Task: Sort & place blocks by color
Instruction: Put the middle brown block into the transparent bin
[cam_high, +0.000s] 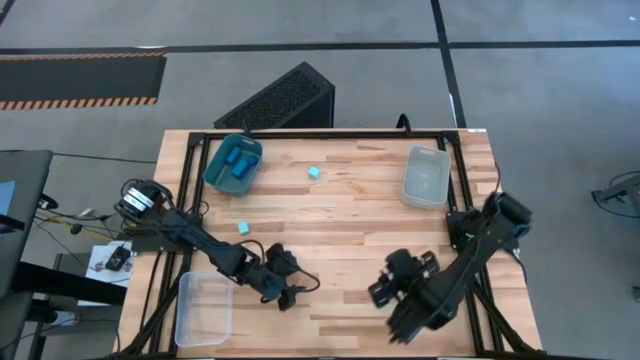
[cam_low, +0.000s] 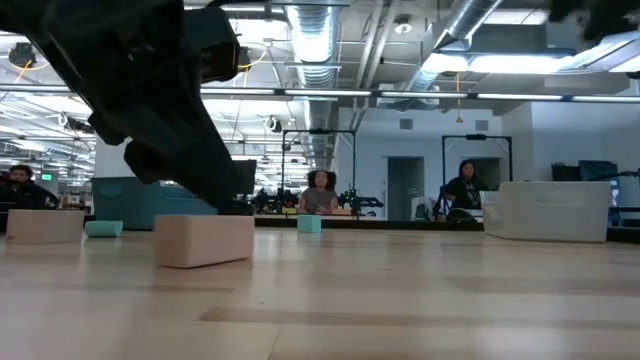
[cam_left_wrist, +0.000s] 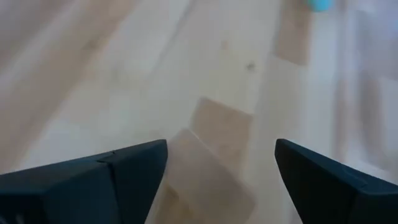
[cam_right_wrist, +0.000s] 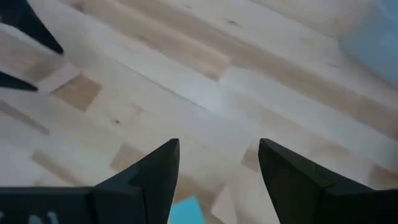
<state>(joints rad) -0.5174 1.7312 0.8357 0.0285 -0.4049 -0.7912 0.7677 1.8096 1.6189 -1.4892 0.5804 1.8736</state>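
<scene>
A: Where is the tan block (cam_left_wrist: 208, 177)?
B: On the table (cam_high: 350, 215), directly between the left gripper (cam_left_wrist: 221, 163)'s wide-open, empty fingers.
A: Handling?
B: Probably light, rigid wood; grip its flat opposite faces.

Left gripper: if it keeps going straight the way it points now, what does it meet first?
Most likely the tan block lying between the open fingers of the left gripper; past it only bare table. Depth is hard to judge.
</scene>
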